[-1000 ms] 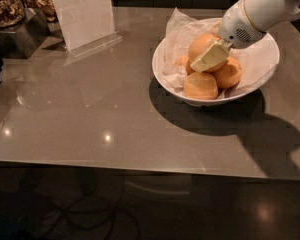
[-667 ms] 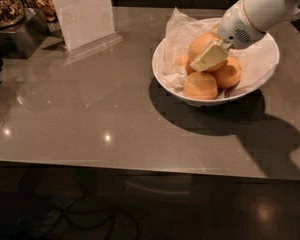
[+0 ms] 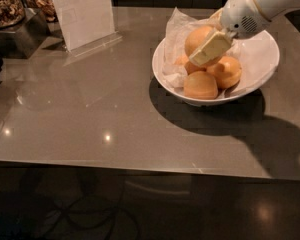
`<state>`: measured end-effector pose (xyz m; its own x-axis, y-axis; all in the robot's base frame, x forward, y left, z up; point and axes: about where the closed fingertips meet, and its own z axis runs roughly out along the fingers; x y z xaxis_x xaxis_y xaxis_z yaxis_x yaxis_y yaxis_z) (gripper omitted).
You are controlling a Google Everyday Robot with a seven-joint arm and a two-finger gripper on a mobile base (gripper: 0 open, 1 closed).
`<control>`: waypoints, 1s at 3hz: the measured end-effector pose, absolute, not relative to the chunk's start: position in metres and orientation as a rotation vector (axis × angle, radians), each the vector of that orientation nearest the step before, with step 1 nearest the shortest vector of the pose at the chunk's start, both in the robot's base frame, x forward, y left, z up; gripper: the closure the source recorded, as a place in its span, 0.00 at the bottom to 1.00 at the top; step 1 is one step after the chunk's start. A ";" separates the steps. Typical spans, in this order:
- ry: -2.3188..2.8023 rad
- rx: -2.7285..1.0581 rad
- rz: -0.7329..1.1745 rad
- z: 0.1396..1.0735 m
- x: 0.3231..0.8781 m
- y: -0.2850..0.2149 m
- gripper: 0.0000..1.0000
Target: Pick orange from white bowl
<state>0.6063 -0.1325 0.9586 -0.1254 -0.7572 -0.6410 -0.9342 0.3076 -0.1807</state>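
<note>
Working from the single camera view, I judge this to be the grasp step. The end effector (image 3: 206, 49) is down in the white bowl (image 3: 268, 64), lying across the front of the orange (image 3: 196, 34), which sits highest in the pile. Whether it has closed on the fruit I cannot tell. Next I would confirm a firm hold, then lift straight up past the flared rim. The orange is round with a smooth, matte skin. The bowl is glossy ceramic, lined with crumpled paper (image 3: 176, 29), and the grey surface (image 3: 90, 124) is slick and reflective.
</note>
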 end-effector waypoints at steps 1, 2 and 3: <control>1.815 -1.487 0.455 1.007 0.577 -0.137 1.00; 1.754 -1.399 0.516 1.045 0.538 -0.161 1.00; 1.754 -1.399 0.516 1.045 0.538 -0.161 1.00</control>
